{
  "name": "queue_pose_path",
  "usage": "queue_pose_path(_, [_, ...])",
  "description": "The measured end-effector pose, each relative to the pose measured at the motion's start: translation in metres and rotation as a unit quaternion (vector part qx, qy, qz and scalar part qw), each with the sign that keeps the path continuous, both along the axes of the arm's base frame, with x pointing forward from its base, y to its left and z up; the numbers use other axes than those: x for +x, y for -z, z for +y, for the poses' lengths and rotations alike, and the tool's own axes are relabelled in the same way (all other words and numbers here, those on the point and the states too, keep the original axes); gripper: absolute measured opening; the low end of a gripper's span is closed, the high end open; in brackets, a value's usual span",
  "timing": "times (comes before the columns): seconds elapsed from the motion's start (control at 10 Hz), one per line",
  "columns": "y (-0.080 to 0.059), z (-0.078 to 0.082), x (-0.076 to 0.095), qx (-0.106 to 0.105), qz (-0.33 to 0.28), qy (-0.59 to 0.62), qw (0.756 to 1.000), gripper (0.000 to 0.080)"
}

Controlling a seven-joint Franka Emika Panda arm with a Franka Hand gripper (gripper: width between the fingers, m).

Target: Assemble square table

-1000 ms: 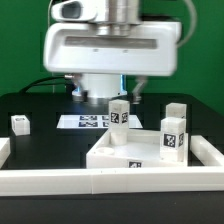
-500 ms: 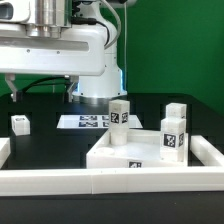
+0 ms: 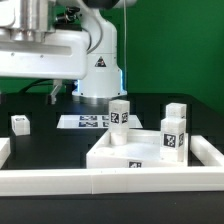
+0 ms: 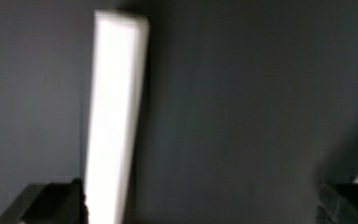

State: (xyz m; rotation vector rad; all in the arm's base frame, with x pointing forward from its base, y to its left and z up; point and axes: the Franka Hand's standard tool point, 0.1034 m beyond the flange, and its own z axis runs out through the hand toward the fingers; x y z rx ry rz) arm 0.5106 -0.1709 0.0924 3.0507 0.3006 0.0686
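The white square tabletop point(image 3: 125, 157) lies flat at the exterior view's lower right, behind the front wall. Three white tagged legs stand upright on it: one at its far left corner point(image 3: 119, 113), one at the far right point(image 3: 177, 112), and a nearer one point(image 3: 172, 136). A fourth leg point(image 3: 20, 123) lies loose on the black table at the left. My gripper point(image 3: 25, 92) hangs high at the upper left, well above that loose leg and touching nothing. In the blurred wrist view the gripper point(image 4: 202, 205) is open, its dark fingertips point(image 4: 51, 200) far apart with nothing held.
The marker board point(image 3: 88, 122) lies flat behind the tabletop. A long low white border wall point(image 3: 100, 181) runs along the front edge, and the left side wall shows as a bright blurred strip point(image 4: 119, 110) in the wrist view. The arm's white base point(image 3: 100, 70) stands at the back.
The hand has swung from the middle of the exterior view to its upper left. The tabletop and all the legs have stayed put, and the jaws have stayed open.
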Motion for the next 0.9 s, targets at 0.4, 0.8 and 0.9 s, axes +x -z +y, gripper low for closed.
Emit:
queue_pose_path(0.4, [0.01,-0.01,-0.024,0.002,0.013,-0.01,1.0,0.0649])
queue_pose_path(0.8, [0.017,-0.018,-0.048,0.01,0.032,-0.027,0.999,0.0649])
queue_pose_path(0.9, [0.024,-0.033,-0.065,0.014,0.04,-0.033,0.999,0.0649])
